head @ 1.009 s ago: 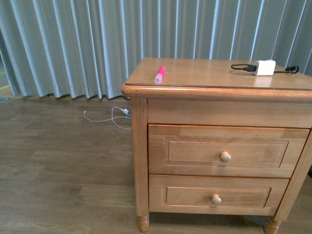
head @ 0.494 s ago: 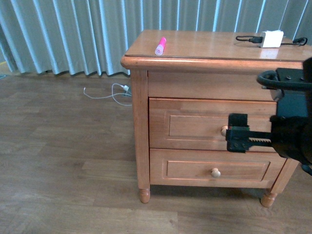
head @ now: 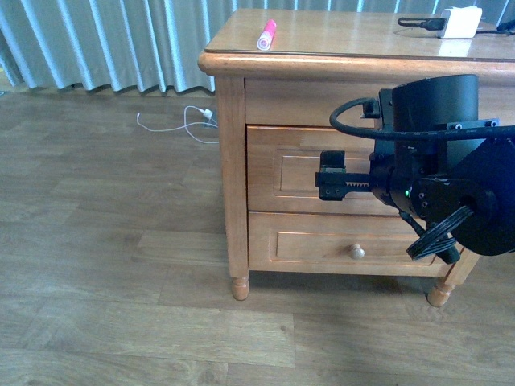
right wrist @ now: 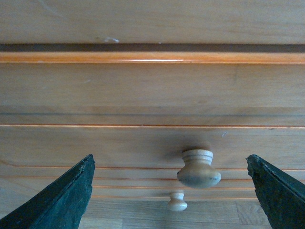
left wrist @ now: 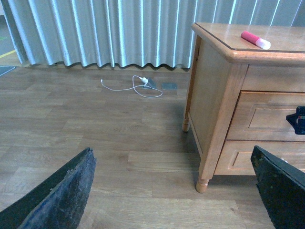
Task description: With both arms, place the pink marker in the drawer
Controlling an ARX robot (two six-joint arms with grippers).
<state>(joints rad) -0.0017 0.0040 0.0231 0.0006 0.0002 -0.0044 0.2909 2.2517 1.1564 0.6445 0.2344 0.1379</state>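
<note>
The pink marker (head: 266, 34) lies on the front left corner of the nightstand top, also seen in the left wrist view as the pink marker (left wrist: 255, 40). The upper drawer (head: 290, 170) is closed. My right gripper (head: 331, 184) hangs open right in front of it and hides its knob in the front view. In the right wrist view the round pale knob (right wrist: 198, 168) sits between the spread fingers (right wrist: 59, 198), not touched. My left gripper (left wrist: 171, 160) is open and empty, high over the floor, left of the nightstand.
The lower drawer has its own knob (head: 356, 252). A white charger block (head: 461, 22) with a black cable lies on the far right of the top. A white cable (head: 187, 121) lies on the wooden floor by the grey curtain (head: 105, 40).
The right arm has come further into the front view, leftward and up, and now covers the upper drawer's knob. The nightstand sits higher in that view.
</note>
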